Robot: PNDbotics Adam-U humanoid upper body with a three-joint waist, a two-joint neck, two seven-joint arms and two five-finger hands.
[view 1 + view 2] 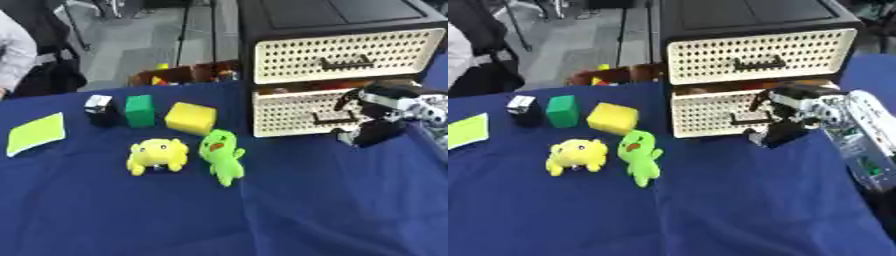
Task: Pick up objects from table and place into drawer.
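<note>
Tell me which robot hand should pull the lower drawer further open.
Right, probably. The right robot hand is already at the lower drawer, beside its handle, and the drawer is only slightly out. The left robot hand shows in neither view.

Both views are softly blurred throughout, evenly lit from overhead. Faint shadows sit under the toys at centre left. The pale floor at the top looks washed out.
</note>
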